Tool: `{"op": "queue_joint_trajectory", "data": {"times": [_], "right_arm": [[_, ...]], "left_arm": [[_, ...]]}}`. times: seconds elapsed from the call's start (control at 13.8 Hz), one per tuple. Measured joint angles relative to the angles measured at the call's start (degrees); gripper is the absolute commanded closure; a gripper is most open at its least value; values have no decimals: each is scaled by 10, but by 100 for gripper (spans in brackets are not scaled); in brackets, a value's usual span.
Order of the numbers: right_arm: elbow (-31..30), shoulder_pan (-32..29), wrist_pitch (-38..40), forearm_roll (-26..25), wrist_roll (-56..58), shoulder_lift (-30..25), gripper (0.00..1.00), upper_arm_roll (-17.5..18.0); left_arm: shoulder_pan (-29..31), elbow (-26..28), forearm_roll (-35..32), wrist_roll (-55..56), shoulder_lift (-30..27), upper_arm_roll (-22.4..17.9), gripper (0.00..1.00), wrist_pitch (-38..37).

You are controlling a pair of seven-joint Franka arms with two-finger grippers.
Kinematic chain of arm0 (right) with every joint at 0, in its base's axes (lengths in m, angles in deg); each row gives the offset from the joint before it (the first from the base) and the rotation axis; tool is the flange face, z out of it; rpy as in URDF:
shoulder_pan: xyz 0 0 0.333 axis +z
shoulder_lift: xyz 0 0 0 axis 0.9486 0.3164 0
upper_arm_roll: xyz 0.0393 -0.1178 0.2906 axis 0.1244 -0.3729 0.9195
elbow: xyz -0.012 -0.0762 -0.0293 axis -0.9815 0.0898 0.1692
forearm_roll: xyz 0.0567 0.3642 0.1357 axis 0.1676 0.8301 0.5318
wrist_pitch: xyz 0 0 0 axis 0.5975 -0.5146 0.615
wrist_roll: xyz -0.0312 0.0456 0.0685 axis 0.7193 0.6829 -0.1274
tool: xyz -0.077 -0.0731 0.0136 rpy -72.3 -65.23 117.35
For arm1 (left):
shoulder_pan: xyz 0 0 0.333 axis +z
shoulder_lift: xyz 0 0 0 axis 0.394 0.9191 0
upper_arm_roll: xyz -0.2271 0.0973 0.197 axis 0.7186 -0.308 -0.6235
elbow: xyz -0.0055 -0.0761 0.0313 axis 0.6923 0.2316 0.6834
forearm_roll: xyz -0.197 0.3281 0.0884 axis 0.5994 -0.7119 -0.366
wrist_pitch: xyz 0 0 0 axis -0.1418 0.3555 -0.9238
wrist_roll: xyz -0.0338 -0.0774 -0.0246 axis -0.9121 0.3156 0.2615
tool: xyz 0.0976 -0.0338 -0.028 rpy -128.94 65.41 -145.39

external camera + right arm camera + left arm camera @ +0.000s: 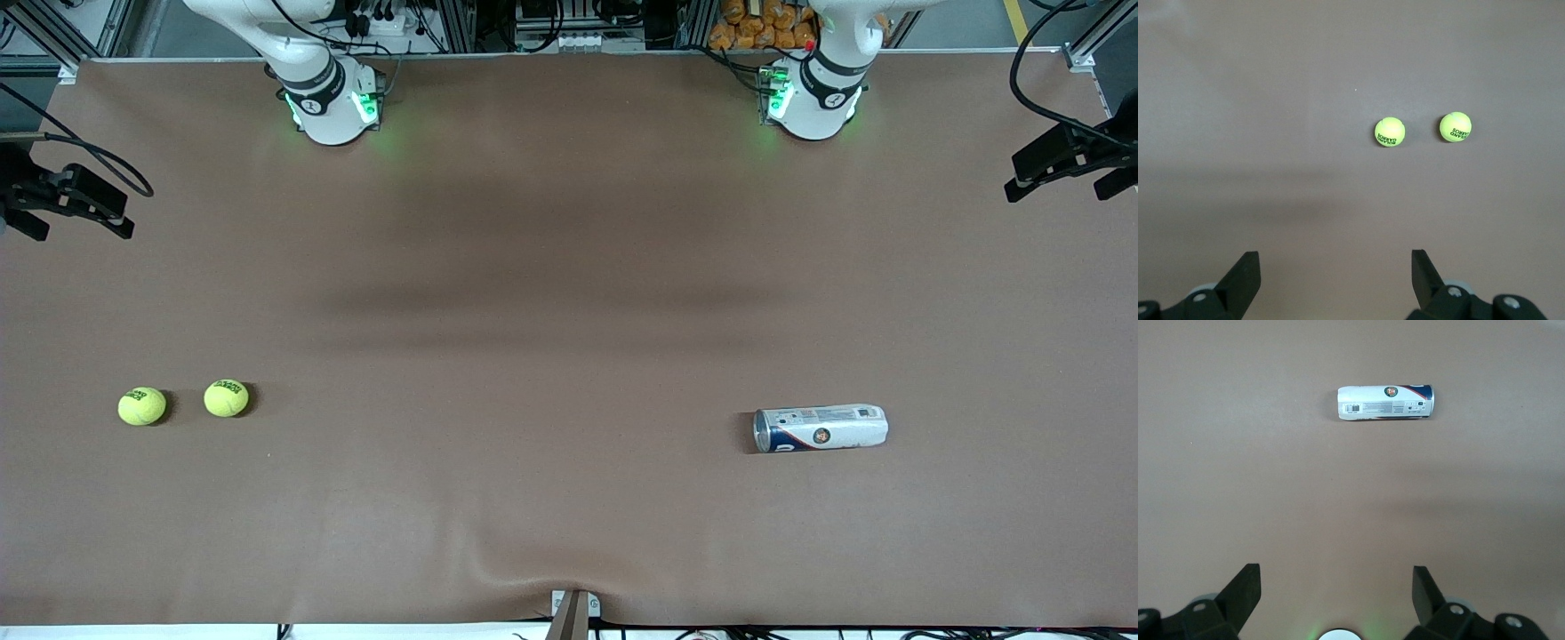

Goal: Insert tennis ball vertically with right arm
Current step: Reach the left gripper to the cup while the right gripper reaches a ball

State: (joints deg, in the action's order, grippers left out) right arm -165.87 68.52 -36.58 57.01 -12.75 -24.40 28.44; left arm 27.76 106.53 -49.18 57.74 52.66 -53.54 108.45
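Note:
Two yellow tennis balls lie side by side on the brown table toward the right arm's end, one (142,406) closer to the table's end than the other (227,398). Both show in the right wrist view, the first (1455,127) and the second (1390,131). A white and blue ball can (821,428) lies on its side toward the left arm's end and also shows in the left wrist view (1385,402). My right gripper (1335,255) is open and empty, high over bare table. My left gripper (1335,570) is open and empty, high over bare table. Both arms wait.
The right arm's base (331,98) and the left arm's base (813,98) stand at the table's edge farthest from the front camera. My black grippers hang at both table ends (62,196) (1071,156). The table cloth is rippled at its near edge (569,578).

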Motion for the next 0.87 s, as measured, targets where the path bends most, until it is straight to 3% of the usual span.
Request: {"op": "queue_joint_trajectory", "data": {"times": [0.87], "right_arm": [[0,2,7,-1,1,0,0,6]], "left_arm": [[-8,13,-1,-28,25,7,0,0]]}}
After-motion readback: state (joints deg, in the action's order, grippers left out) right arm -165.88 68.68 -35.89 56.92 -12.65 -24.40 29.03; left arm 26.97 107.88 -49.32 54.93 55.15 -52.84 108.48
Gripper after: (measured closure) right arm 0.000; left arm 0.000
